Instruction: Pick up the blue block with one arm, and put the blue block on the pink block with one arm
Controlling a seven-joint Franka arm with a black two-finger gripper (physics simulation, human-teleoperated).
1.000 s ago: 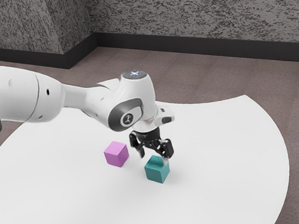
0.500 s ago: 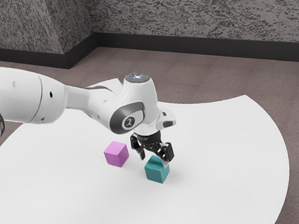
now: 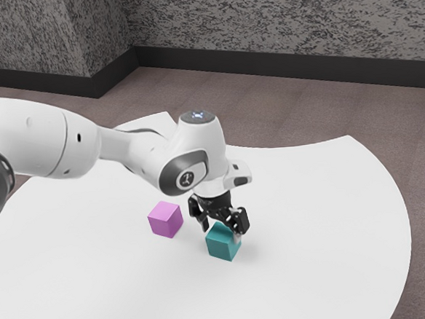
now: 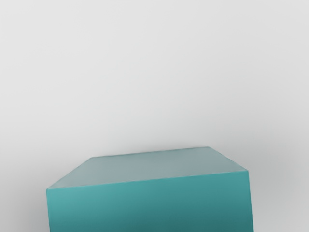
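Gripper (image 3: 220, 221) is low over the blue block (image 3: 223, 245), which renders more teal than blue. The fingers (image 3: 240, 221) are spread apart, one on each side of the block's top edge, straddling it. I can't make out firm contact on both sides, so I read this as spread around the block, not clamped on it. The block sits flat on the white table (image 3: 326, 217), upright and square, with its shadow tight under it, so it is not lifted. The pink block (image 3: 165, 220) is also on the table, near the blue one and toward the exterior view's left. There is a clear gap between the two and nothing is stacked on the pink one. The arm (image 3: 87, 146) comes in from the exterior view's left, with the wrist bent down so the hand points at the table. In the wrist view the blue block (image 4: 149, 198) is right under the hand, its top face and one side face visible, with bare table surface (image 4: 154, 72) beyond it. Brown floor (image 3: 303, 102) and a speckled grey wall (image 3: 261, 17) lie behind the table.
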